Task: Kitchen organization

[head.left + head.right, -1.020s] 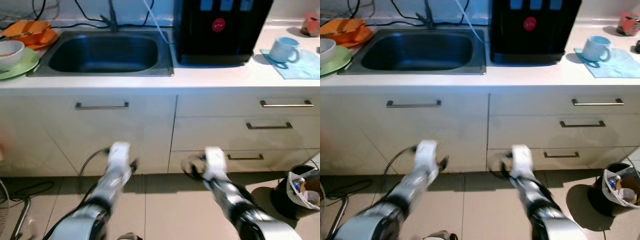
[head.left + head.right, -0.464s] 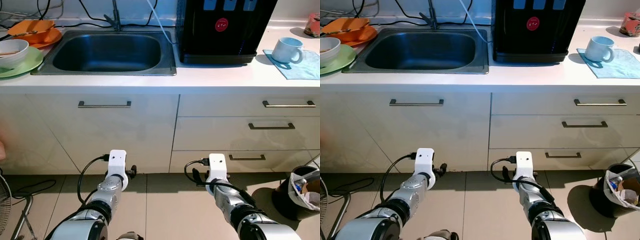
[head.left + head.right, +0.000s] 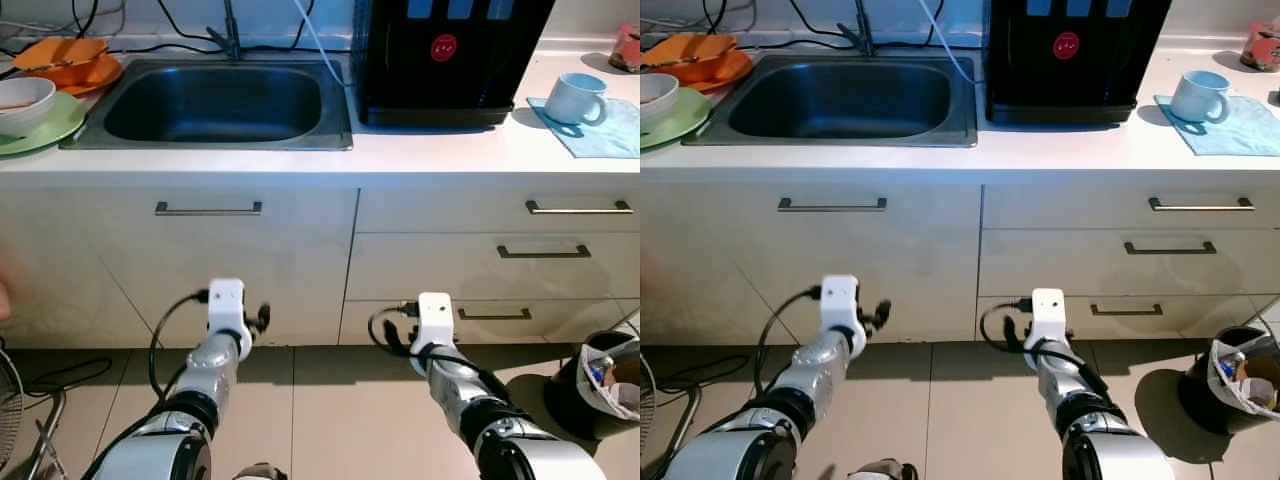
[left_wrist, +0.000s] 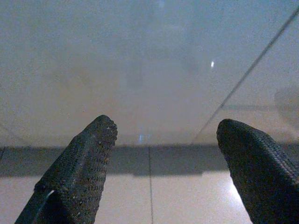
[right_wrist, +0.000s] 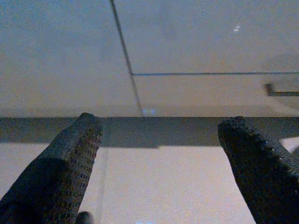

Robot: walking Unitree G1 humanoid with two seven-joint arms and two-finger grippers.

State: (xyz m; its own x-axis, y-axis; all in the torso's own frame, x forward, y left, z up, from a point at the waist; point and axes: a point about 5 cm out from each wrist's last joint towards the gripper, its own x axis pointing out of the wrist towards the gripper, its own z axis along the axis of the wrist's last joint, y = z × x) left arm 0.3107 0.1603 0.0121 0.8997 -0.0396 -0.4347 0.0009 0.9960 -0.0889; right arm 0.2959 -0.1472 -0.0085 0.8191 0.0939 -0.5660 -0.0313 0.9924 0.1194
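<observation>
Both grippers hang low before the pale, glossy cabinet fronts, holding nothing. The left gripper [image 4: 161, 154] has its knurled black fingers [image 4: 81, 163] spread wide, aimed at the smooth cabinet door [image 3: 200, 260] above the tiled floor [image 3: 330, 400]. The right gripper [image 5: 159, 158] is likewise spread apart, facing the seam between door and lowest drawer [image 3: 480, 318] (a slim metal handle shows at the edge of its wrist view).

Well above both, on the white counter [image 3: 440, 150]: a rectangular stainless sink [image 3: 215, 105], a boxy black water dispenser [image 3: 450, 55], and beyond the right gripper a pale blue mug [image 3: 575, 98] on a blue cloth [image 3: 610, 140]. Beyond the left gripper sit a white bowl [image 3: 22, 100] on a green plate [image 3: 55, 125] and orange dishes [image 3: 70, 60]. A bin with a bag liner [image 3: 605, 370] stands on the floor right of the right arm.
</observation>
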